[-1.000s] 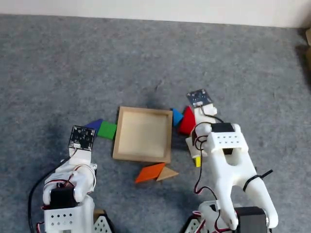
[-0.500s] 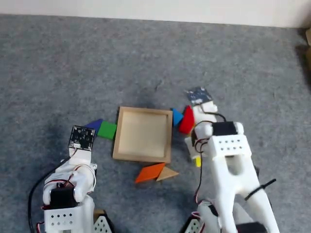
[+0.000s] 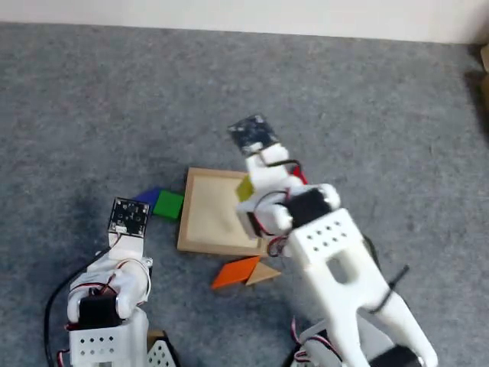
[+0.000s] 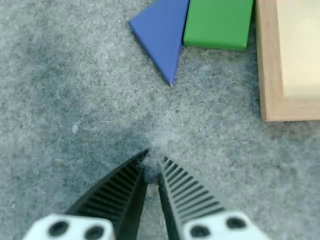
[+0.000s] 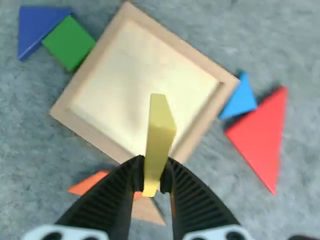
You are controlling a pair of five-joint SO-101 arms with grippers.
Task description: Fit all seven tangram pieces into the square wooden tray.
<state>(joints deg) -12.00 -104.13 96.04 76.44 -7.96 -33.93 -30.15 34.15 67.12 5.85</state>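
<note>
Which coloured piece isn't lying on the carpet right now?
The yellow piece: it alone is lifted, pinched in the right gripper over the wooden tray.

The worktop [image 3: 367,107] is wearing rough, fuzzy grey cloth. The tray [image 4: 267,60] is showing pale, matt bare wood. The green piece [image 4: 218,22] and yellow piece [image 5: 159,135] are looking smooth and painted. The left end effector [image 4: 154,162] and right end effector [image 5: 152,162] are showing matt black ribbed plastic.
</note>
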